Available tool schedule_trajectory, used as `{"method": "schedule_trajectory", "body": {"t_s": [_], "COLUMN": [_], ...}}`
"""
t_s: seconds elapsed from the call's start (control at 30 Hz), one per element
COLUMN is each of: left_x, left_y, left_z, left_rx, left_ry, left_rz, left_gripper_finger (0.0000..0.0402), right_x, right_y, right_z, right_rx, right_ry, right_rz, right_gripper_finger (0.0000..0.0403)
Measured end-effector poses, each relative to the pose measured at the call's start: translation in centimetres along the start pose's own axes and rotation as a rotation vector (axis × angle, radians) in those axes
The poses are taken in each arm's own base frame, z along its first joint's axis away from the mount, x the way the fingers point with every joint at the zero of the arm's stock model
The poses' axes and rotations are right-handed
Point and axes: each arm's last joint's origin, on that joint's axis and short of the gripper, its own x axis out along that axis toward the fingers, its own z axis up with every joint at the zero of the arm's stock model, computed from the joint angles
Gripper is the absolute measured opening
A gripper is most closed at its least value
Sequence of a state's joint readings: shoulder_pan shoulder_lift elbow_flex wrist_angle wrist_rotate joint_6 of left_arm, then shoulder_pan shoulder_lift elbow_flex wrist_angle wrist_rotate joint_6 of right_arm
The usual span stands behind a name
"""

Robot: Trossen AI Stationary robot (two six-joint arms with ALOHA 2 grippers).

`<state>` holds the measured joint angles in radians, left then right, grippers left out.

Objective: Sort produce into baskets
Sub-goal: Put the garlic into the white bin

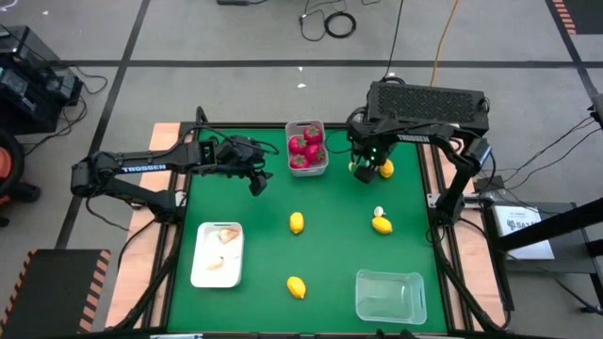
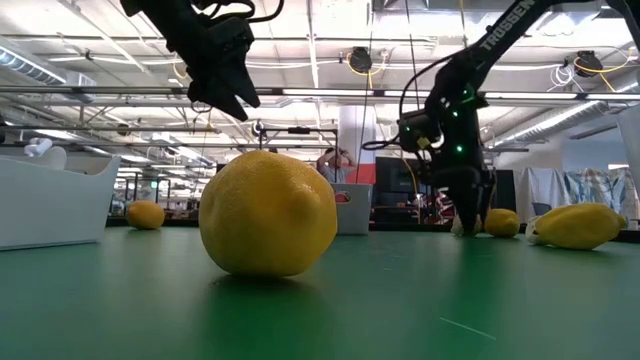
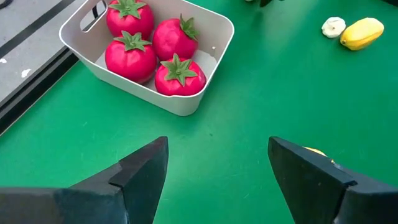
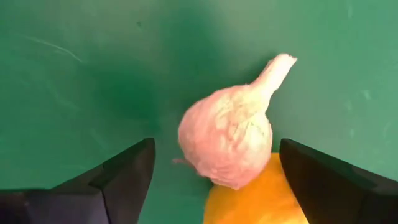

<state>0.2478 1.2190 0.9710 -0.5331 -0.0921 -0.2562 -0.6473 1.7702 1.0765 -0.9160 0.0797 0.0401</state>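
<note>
From above, the right gripper hangs low at the table's far edge, beside a lemon. Its wrist view shows wide-open, empty jaws bracketing a garlic bulb; next, probably descend and close, avoiding the lemon

Robotics lab: ceiling trusses, floor cables.

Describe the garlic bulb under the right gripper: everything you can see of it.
The garlic bulb is a whitish-beige toy piece with a papery-looking, faintly ribbed skin, a rounded body and a tapering stem tip. It lies on its side on the green mat, stem pointing away from the wrist camera. Its body rests against a yellow lemon, partly overlapping it in this view. The right gripper hangs over it with jaws open, one finger on either side, neither touching it.
</note>
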Motion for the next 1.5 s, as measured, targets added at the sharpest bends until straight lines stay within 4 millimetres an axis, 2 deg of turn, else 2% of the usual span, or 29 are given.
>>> {"method": "schedule_trajectory", "body": {"t_s": [0.23, 0.5, 0.63, 0.77, 0.97, 1.2, 1.3, 1.4, 1.5], "left_x": [0.0, 0.0, 0.0, 0.0, -0.1, -0.5, -0.8, -1.1, -1.7], "left_y": [0.0, 0.0, 0.0, 0.1, 0.4, 1.1, 1.3, 1.6, 1.7], "left_z": [0.0, 0.0, -0.1, -0.5, -1.2, -2.9, -3.7, -4.3, -4.7], "left_rx": [-0.001, -0.027, -0.025, -0.022, -0.013, -0.074, -0.043, 0.038, 0.070], "left_ry": [-0.001, -0.001, 0.011, 0.046, 0.121, 0.287, 0.365, 0.434, 0.445], "left_rz": [0.000, 0.000, 0.001, 0.010, 0.063, 0.172, 0.208, 0.253, 0.258], "left_gripper_finger": [0.0283, 0.0283, 0.0283, 0.0283, 0.0283, 0.0283, 0.0283, 0.0283, 0.0283], "right_x": [0.5, 0.4, -0.5, -2.1, -4.9, -7.7, -8.8, -9.7, -9.9], "right_y": [0.1, 0.1, 0.7, 2.3, 6.8, 14.1, 17.3, 20.1, 22.0], "right_z": [0.3, 0.1, 0.3, 0.3, -0.3, -1.5, -2.1, -2.4, -2.4], "right_rx": [0.017, 0.024, 0.007, -0.037, -0.159, -0.430, -0.521, -0.526, -0.478], "right_ry": [-0.055, -0.028, -0.036, -0.108, -0.267, -0.520, -0.658, -0.832, -0.957], "right_rz": [-0.002, -0.002, 0.002, 0.037, 0.241, 0.427, 0.494, 0.491, 0.478], "right_gripper_finger": [0.0275, 0.0197, 0.0162, 0.0147, 0.0157, 0.0159, 0.0159, 0.0159, 0.0159]}}
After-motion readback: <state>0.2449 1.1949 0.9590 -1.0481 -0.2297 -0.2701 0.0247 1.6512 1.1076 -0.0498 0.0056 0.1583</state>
